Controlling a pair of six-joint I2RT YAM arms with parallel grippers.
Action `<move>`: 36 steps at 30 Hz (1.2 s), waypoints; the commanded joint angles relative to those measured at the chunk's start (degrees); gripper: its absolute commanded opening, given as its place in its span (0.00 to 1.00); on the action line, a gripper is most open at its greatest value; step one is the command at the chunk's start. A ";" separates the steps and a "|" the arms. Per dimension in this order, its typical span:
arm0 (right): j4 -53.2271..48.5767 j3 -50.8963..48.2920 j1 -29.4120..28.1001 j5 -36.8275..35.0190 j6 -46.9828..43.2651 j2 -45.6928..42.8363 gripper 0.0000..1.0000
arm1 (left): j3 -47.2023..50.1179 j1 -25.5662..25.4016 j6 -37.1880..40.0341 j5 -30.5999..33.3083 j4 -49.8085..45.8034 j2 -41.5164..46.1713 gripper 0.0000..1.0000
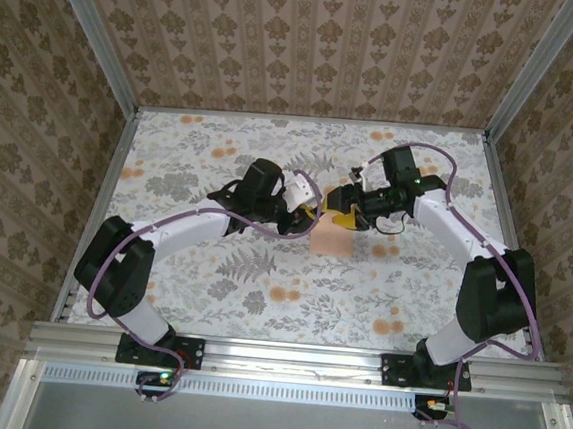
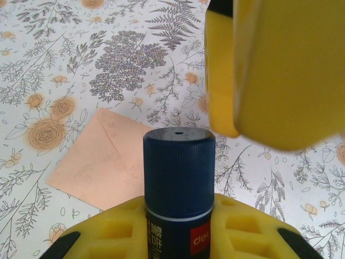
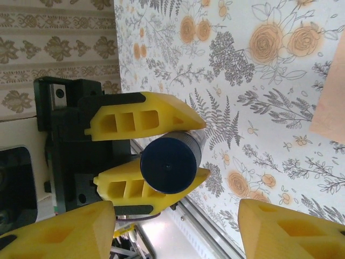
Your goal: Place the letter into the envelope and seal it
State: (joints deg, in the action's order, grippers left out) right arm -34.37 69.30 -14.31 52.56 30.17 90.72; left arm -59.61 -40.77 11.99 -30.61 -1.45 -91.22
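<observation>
Envelope (image 1: 332, 241) lies flat near the middle of the floral table (image 1: 210, 288), plain peach. Just beside its left edge, my left gripper (image 2: 178, 213) is clenched on a dark blue glue stick (image 2: 179, 183), cap (image 2: 179, 143) on, held above the table. My right gripper (image 3: 177, 205) faces it, released, yellow fingers (image 3: 291, 232) spread near that cap; whether one brushes it I can't quite tell.

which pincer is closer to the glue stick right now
Left. The left pincer is clamped on the body of the glue stick, below its dark blue cap. The right pincer stands open just beyond the cap end, facing it.
</observation>
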 commanded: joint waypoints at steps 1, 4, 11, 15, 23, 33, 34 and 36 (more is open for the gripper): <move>-2.16 1.63 1.40 1.50 -0.93 -1.51 0.63 | 0.73 0.08 -0.32 -0.16 0.93 0.34 0.00; -2.79 1.56 2.69 1.41 -1.32 -2.12 0.64 | 1.12 0.11 -0.25 -0.05 0.85 1.02 0.00; -3.95 0.71 5.38 0.72 -2.70 -3.27 0.64 | 0.77 4.12 -9.36 -1.06 -0.77 0.78 0.00; -4.22 0.22 5.78 0.10 -3.21 -3.44 0.64 | -0.82 5.53 -13.73 1.74 -5.40 1.51 0.00; -3.87 -0.52 6.18 -0.92 -3.85 -2.78 0.64 | -7.99 7.44 -24.07 15.66 -24.98 1.30 0.00; -3.34 -1.16 6.66 -1.21 -4.11 -1.91 0.65 | -11.26 10.00 -33.89 22.14 -36.30 -1.71 0.00; -3.26 -1.34 6.70 -1.21 -4.09 -1.90 0.65 | -11.59 10.17 -34.48 23.00 -37.25 -2.34 0.00; -3.25 -1.60 6.75 -1.25 -4.18 -2.03 0.65 | -11.97 10.36 -35.18 24.02 -38.25 -3.35 0.00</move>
State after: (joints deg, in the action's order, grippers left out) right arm -36.47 68.66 -7.86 51.79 26.96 88.82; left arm -69.60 -31.03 -19.59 -9.85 -34.76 -92.84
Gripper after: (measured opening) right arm 0.647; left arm 0.232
